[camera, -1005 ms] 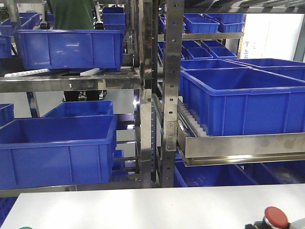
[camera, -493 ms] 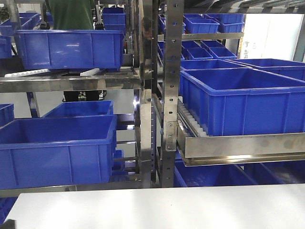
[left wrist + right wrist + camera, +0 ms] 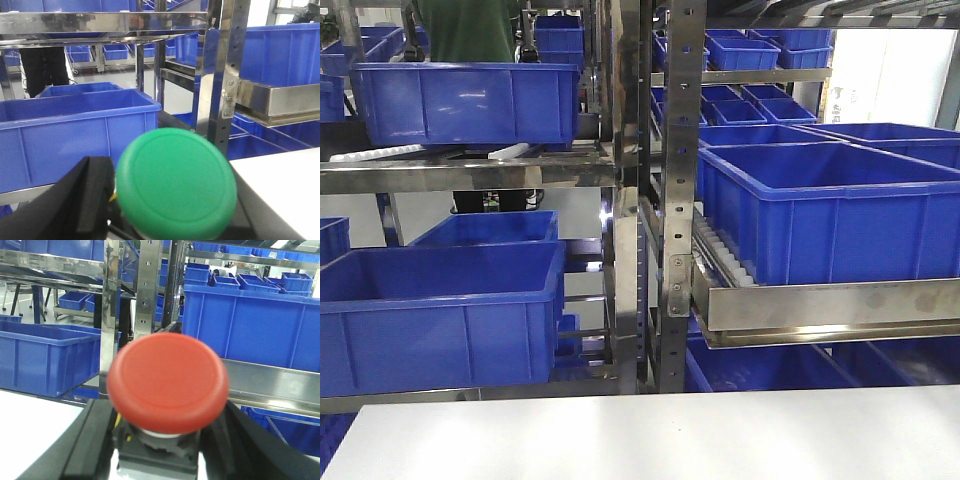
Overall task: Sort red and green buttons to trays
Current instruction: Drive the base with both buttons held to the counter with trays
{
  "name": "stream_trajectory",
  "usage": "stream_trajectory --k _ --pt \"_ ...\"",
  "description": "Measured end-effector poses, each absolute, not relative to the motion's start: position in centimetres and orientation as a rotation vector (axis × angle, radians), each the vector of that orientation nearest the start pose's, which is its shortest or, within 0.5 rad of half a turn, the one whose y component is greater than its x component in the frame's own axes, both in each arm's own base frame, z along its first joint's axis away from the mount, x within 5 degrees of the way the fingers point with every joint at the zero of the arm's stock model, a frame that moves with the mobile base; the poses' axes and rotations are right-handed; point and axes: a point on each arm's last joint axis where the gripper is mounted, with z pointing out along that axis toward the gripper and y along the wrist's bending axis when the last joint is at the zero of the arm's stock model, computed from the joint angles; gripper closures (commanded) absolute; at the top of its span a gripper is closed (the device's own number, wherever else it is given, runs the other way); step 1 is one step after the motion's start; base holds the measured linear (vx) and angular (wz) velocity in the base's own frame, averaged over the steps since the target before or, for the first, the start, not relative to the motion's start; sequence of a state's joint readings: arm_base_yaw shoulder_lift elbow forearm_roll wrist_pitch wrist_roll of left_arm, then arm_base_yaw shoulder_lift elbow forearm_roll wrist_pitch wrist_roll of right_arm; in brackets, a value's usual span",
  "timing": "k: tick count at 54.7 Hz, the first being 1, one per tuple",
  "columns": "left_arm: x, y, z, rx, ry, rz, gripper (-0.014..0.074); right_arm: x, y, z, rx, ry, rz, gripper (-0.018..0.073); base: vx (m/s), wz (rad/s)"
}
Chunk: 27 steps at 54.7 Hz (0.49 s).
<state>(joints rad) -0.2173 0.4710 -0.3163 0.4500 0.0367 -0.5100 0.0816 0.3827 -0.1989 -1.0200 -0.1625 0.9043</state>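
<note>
L wrist cam: green button point(image 3: 176, 185) sits below-left of the rack post point(image 3: 227, 75). Its cap hides the base and the btm edge crops it, so I can't tell if my left gripper point(image 3: 167, 212) pinches it. R wrist cam: red button point(image 3: 167, 382), below the post, is blurred; its base and my right gripper point(image 3: 162, 447) are cropped at btm. Front cam: person point(image 3: 470, 30) far left of the post, head cropped, waist behind a crate point(image 3: 465, 100).

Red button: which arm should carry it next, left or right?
Right. The red button sits between the fingers of the right gripper; the left gripper holds the green button.
</note>
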Motion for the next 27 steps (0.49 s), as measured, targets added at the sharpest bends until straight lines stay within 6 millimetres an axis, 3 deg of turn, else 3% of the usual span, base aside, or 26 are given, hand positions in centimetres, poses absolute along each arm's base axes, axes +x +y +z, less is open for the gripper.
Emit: stream_trajectory --k 27 --pt "10.58 -2.17 28.11 0.118 1.674 -0.195 0.0594 9.3 2.01 26.09 -0.258 1.561 0.088 0.0567 -0.01 0.06"
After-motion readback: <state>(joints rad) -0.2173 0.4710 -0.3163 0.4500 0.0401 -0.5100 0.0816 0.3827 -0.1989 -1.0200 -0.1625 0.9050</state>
